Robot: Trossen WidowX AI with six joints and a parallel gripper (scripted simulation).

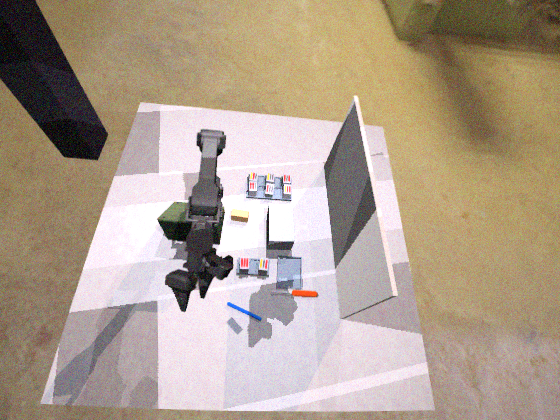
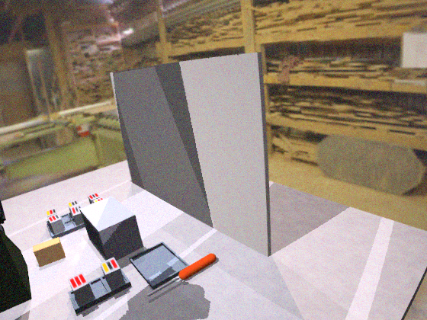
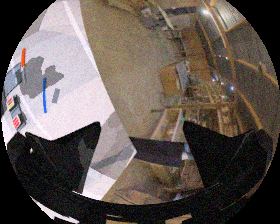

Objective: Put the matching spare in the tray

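My gripper (image 1: 193,302) (image 3: 142,125) is open and empty, raised over the left part of the table, left of the front rack. The shallow blue-grey tray (image 1: 290,272) (image 2: 158,264) (image 3: 14,79) is empty. Beside it, the front rack (image 1: 256,267) (image 2: 100,286) holds a unit with red bars (image 1: 244,263) (image 2: 78,281) (image 3: 16,121) and a unit with yellow, dark and red bars (image 1: 263,264) (image 2: 110,265) (image 3: 10,103). The back rack (image 1: 270,199) holds several units with coloured bars on top. Which one is the mounted unit is unclear, and no code on a back face is readable.
A grey-white box (image 1: 281,224) (image 2: 110,219) stands between the racks. A tall panel (image 1: 360,197) (image 2: 236,131) stands right. A tan block (image 1: 239,215) (image 2: 49,252), orange-handled screwdriver (image 1: 305,293) (image 2: 198,266) (image 3: 23,57), blue rod (image 1: 244,311) (image 3: 44,95) and green arm base (image 1: 175,219) also show.
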